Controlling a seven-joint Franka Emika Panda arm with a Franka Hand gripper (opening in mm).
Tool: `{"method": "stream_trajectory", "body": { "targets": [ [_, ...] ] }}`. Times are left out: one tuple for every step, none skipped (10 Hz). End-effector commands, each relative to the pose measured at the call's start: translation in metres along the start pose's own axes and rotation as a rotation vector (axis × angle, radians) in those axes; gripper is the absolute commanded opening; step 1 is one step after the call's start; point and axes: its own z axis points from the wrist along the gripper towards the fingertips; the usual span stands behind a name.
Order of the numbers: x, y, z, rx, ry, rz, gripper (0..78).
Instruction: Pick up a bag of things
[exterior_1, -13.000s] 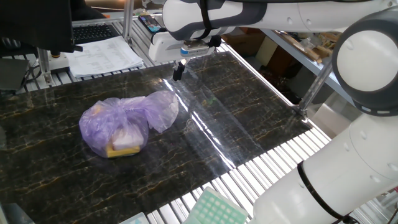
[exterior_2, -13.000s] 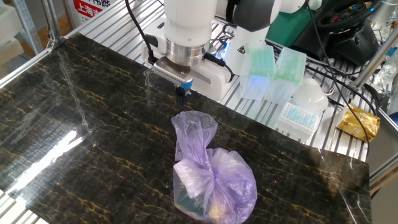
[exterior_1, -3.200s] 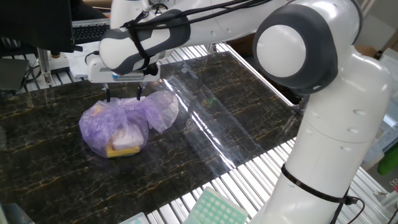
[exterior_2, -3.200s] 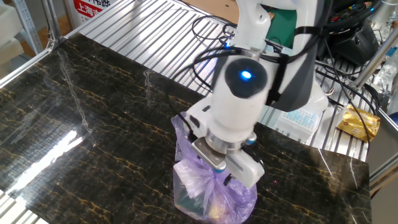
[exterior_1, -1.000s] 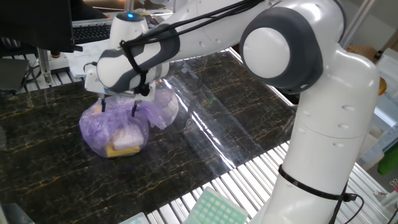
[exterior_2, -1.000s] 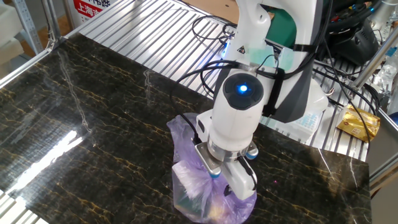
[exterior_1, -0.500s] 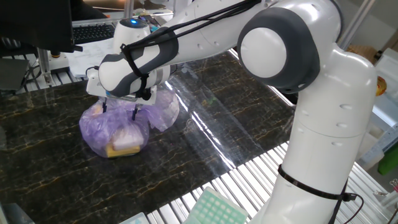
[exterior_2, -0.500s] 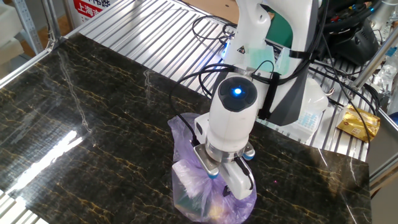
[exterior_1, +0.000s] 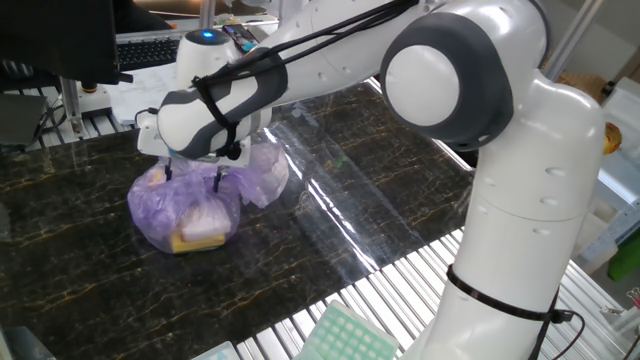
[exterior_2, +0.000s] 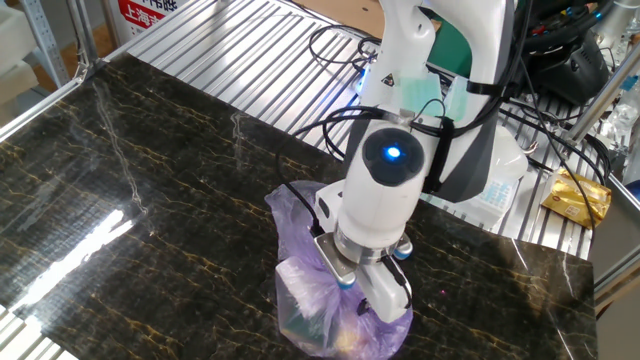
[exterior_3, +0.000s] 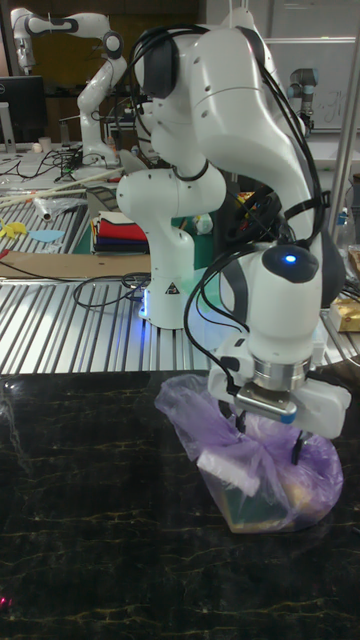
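Observation:
The bag of things (exterior_1: 185, 215) is a wrinkly light-purple plastic bag on the dark marble table (exterior_1: 380, 180), with a yellow block and pale items showing through. It also shows under the wrist in the other fixed view (exterior_2: 300, 300) and in the tall view (exterior_3: 315, 480). My gripper (exterior_1: 193, 176) points straight down onto the bag's gathered top. Its two fingers stand apart, one on each side of the bunched plastic, so it is open (exterior_3: 268, 436). In the other fixed view the hand (exterior_2: 365, 285) hides the bag's middle.
Green and white tip racks (exterior_2: 440, 105) and a yellow packet (exterior_2: 575, 195) lie on the metal slats beyond the table. The green rack (exterior_1: 345, 335) shows at the near edge in the first fixed view. Papers (exterior_1: 165, 90) and a keyboard lie at the far side. A second arm (exterior_3: 90, 60) stands in the background.
From 13 s ago the gripper travelled from the table's far edge and came down over the bag. In the last second it has barely shifted; the fingers remain apart.

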Motion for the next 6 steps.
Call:
{"method": "stream_trajectory", "body": {
  "targets": [
    [-0.0006, 0.0005, -0.001, 0.022, 0.033, 0.026, 77.4],
    [-0.0006, 0.0005, -0.001, 0.016, 0.069, 0.034, 77.4],
    [-0.0006, 0.0005, -0.001, 0.004, 0.075, 0.035, 77.4],
    [-0.0006, 0.0005, -0.001, -0.005, 0.066, 0.023, 77.4],
    [-0.0007, 0.0007, -0.0004, -0.006, 0.056, 0.016, 77.4],
    [-0.0008, 0.0009, 0.0004, -0.007, 0.054, 0.011, 77.4]
  ]
}}
